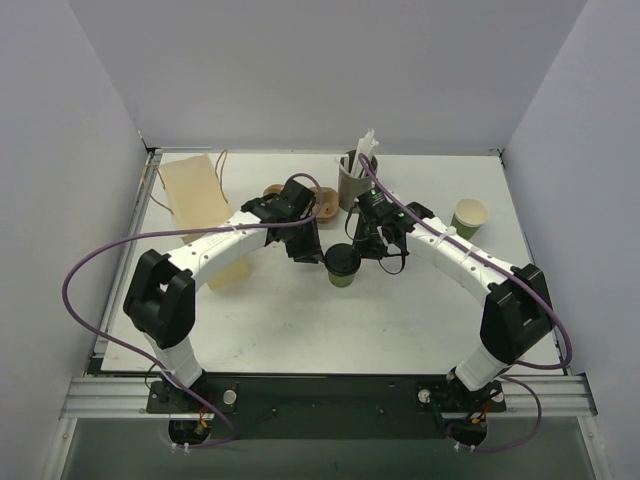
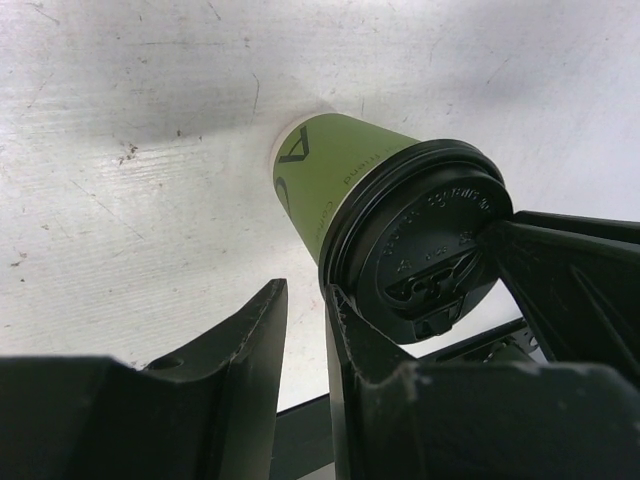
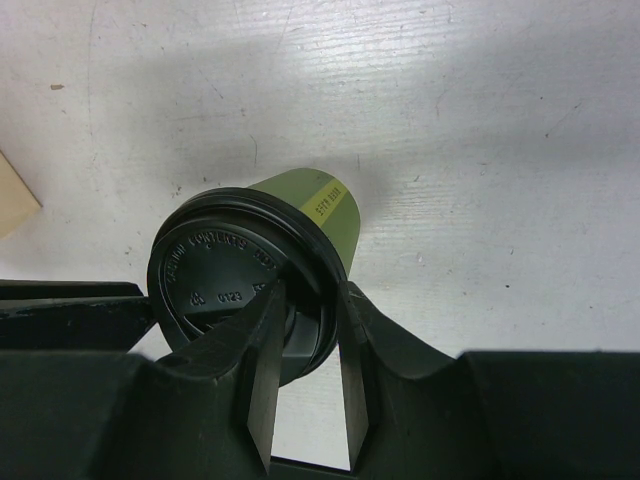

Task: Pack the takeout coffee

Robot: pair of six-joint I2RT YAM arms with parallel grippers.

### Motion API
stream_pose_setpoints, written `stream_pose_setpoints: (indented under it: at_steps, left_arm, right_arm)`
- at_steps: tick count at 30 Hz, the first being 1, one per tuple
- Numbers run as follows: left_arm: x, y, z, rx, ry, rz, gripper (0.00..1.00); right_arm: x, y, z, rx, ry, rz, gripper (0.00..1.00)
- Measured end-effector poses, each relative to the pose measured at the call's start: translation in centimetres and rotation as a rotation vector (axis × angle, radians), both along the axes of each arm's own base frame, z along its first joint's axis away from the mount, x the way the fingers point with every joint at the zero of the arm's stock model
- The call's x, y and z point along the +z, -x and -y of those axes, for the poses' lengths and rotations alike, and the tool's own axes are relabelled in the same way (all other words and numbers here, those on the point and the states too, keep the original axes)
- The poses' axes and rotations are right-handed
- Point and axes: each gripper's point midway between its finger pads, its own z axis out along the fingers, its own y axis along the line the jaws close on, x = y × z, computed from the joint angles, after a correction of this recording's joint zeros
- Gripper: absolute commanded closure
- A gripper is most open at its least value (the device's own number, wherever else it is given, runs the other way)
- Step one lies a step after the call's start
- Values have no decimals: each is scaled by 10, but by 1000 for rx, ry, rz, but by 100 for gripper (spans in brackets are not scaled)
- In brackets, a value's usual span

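Top external: we see the coffee [image 1: 342, 265] upright on the scuffed white tabletop [image 1: 300, 320], with pale walls [image 1: 300, 70] around. The right claw [image 3: 308, 300] pinches its black lid [image 3: 215, 270]. The left claw [image 2: 305, 290], slightly parted, holds nothing. Behind, a grey cup [image 1: 352, 185] holds straws [image 1: 365, 148]. An open green cup [image 1: 469, 216] stands right.

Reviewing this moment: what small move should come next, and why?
Probably shift the left tool sideways until its open jaws straddle the small green paper cup. Its gap holds nothing now; the cup stands just beside one jaw. The right tool sits over the rim of the round black plastic lid, so a steadied cup would help it press there.
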Motion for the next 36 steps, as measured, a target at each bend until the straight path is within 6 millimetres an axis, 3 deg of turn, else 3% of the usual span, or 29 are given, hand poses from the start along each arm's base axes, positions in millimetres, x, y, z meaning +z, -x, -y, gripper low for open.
stream_pose_setpoints:
  at_steps: [23,36]
  left_arm:
    - [-4,2,10,-3,32,14,73]
    - [-13,1,17,-7,-39,80,73]
  right_arm:
    - [-1,1,3,-14,8,4,77]
    - [-3,4,8,-49,7,27,77]
